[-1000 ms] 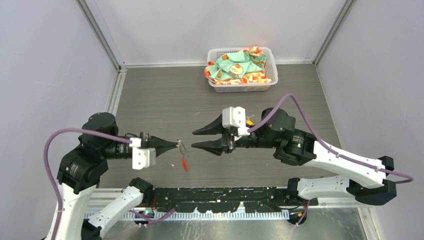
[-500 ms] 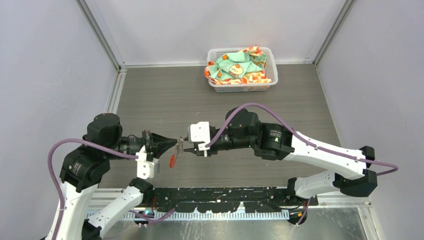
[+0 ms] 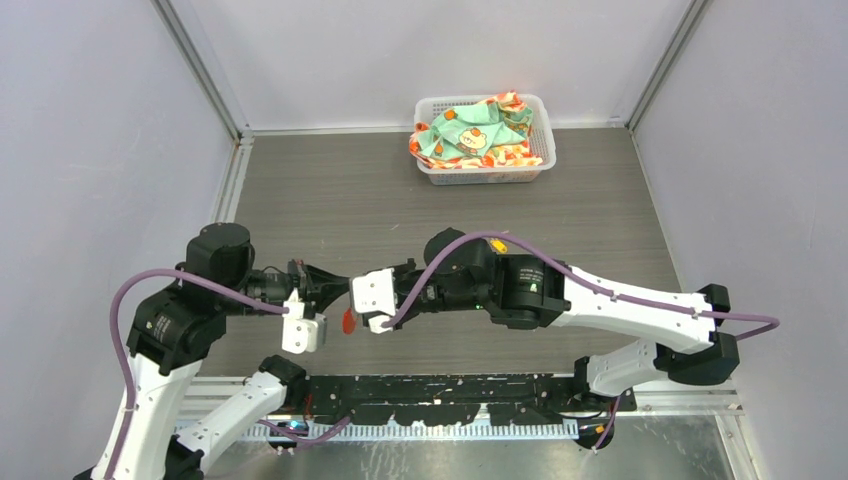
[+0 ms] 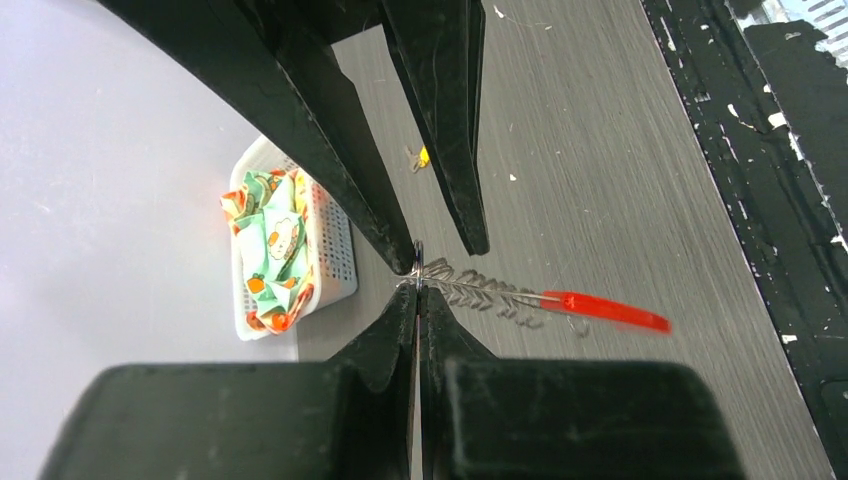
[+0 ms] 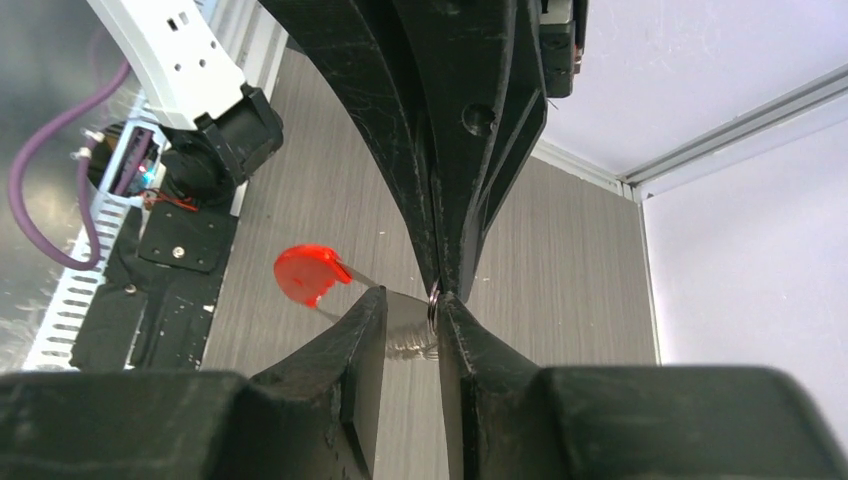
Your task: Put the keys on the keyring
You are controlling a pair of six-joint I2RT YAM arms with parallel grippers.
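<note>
The keyring hangs above the table, and my left gripper is shut on its thin grey ring. Its chain and red tag trail off to the side. My right gripper faces the left one tip to tip, its jaws a little apart around the ring. The ring lies against one finger, and the red tag shows beyond the other. From above, both grippers meet at the front middle, left gripper and right gripper, with the red tag dangling below. One key with a yellow tag lies on the table farther back.
A white basket holding patterned cloth stands at the back of the table, also seen as a basket in the left wrist view. The black mounting rail runs along the near edge. Grey walls close in both sides.
My right arm has swung left until its tips meet the left gripper, and its jaws have narrowed around the ring. The left gripper kept its hold while the red tag swung a little left.
</note>
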